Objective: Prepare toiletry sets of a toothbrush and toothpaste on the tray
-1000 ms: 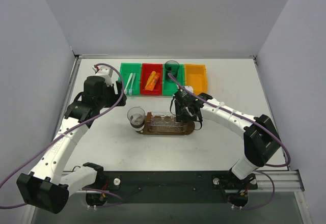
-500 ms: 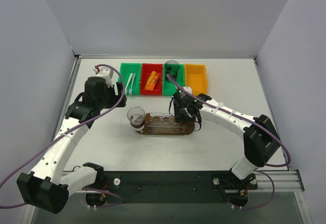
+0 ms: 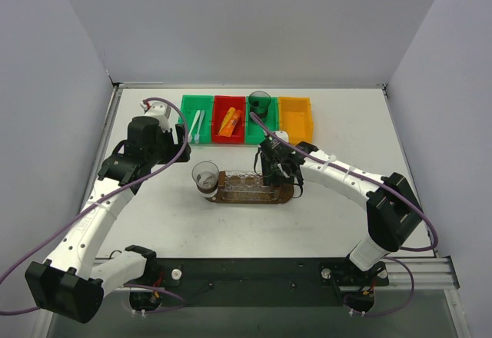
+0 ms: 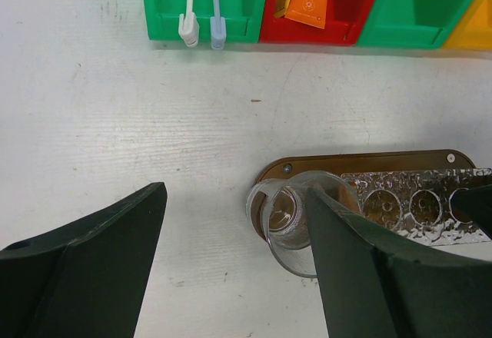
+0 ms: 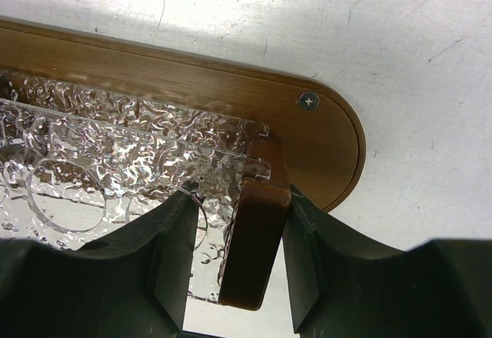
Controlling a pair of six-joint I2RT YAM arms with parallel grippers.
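— At centre frame, what grips the tray (image 3: 286, 193)?
— Right gripper (image 5: 240, 200), clenched on its brown end post (image 5: 254, 253). Left gripper (image 4: 237, 200) hangs spread wide. Toothbrushes (image 4: 188, 27) lie upper left in the green bin (image 4: 240, 29), toothpaste (image 4: 311, 0) in the red bin (image 4: 346, 32)

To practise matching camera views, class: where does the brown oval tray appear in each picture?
Top external: tray at picture centre.
Left wrist: tray lower right, cut off by the edge.
Right wrist: tray across the upper half, rounded end at right.
Shared landmark: the clear dimpled rack with round holes, on the tray.
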